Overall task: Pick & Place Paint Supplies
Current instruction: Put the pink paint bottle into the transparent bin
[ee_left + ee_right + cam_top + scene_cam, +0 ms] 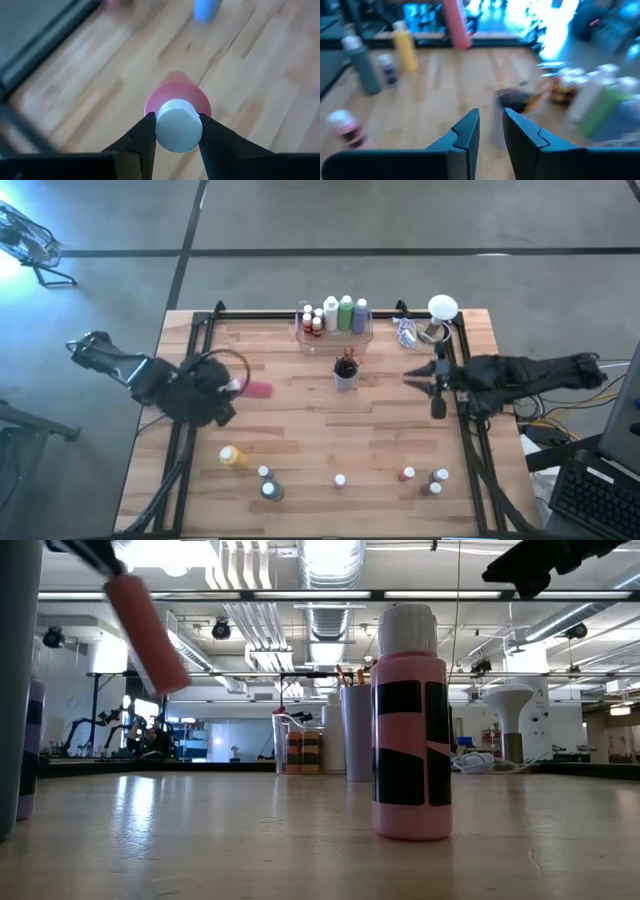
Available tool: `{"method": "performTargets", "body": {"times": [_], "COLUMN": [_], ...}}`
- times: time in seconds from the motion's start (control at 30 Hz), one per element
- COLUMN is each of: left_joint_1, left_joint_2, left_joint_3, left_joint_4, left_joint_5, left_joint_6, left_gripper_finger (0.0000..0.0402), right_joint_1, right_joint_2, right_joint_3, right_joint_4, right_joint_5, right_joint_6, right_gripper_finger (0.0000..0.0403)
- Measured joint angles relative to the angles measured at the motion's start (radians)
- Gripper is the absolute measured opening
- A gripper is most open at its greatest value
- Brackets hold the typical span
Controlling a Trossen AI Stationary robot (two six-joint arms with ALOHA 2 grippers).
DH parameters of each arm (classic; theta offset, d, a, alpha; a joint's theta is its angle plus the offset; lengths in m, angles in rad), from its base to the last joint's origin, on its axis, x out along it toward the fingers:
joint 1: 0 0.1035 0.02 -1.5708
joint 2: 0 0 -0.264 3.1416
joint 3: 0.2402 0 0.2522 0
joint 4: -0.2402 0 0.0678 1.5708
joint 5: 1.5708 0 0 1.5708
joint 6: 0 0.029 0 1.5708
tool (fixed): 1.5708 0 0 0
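Observation:
My left gripper (236, 387) is over the table's left part, shut on a pink paint bottle (259, 391) that is lifted off the wood; the low view shows this bottle (148, 632) slanting in the air. My right gripper (491, 119) hovers at the right side (412, 375), its fingers a narrow gap apart with nothing between them. A clear bin (300, 332) at the far middle holds several bottles. In front of it a cup (345, 376) holds paintbrushes. Several bottles stand upright along the near edge, among them a yellow one (232, 456) and a small pink one (410, 730). My left gripper pinches the pink bottle's white cap (178, 125) between its two fingers (144, 136), one on either side of the cap. The fingers come from the table's left, slanting down. The bottle is lifted clear and tilted, its base pointing away from the gripper toward the table's right.
A white round lamp-like thing (443, 307) and a coil of cable (407, 332) sit at the far right corner. Black frame rails (190, 350) run along the table's left, right and far edges. Bare wood (330, 430) lies between the cup and the near row of bottles.

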Motion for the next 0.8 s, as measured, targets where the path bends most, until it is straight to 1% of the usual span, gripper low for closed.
{"method": "performTargets", "body": {"times": [0.1, 0.23, 0.37, 0.5, 0.57, 0.67, 0.73, 0.8], "left_joint_1": [0.116, 0.296, 0.477, 0.648, 0.718, 0.795, 0.827, 0.848], "left_joint_2": [0.000, 0.007, 0.023, 0.054, 0.079, 0.128, 0.170, 0.218], "left_joint_3": [0.006, 0.006, 0.006, 0.006, 0.006, 0.016, 0.043, 0.089], "left_joint_4": [0.171, 0.364, 0.472, 0.563, 0.601, 0.627, 0.635, 0.638], "left_joint_5": [0.007, 0.100, 0.164, 0.275, 0.333, 0.392, 0.400, 0.400], "left_joint_6": [0.239, 0.507, 0.662, 0.770, 0.808, 0.861, 0.886, 0.915], "left_gripper_finger": [0.0125, 0.0125, 0.0125, 0.0125, 0.0126, 0.0126, 0.0126, 0.0126], "right_joint_1": [-0.094, -0.206, -0.288, -0.337, -0.348, -0.350, -0.350, -0.350], "right_joint_2": [-0.084, -0.159, -0.198, -0.212, -0.213, -0.213, -0.213, -0.212], "right_joint_3": [-0.041, -0.067, -0.069, -0.065, -0.063, -0.062, -0.062, -0.062], "right_joint_4": [0.026, 0.040, 0.043, 0.044, 0.047, 0.049, 0.045, 0.044], "right_joint_5": [-0.002, -0.003, 0.013, 0.045, 0.096, 0.237, 0.349, 0.420], "right_joint_6": [-0.074, -0.137, -0.187, -0.202, -0.202, -0.202, -0.196, -0.187], "right_gripper_finger": [0.0073, 0.0064, 0.0059, 0.0061, 0.0066, 0.0075, 0.0083, 0.0090]}}
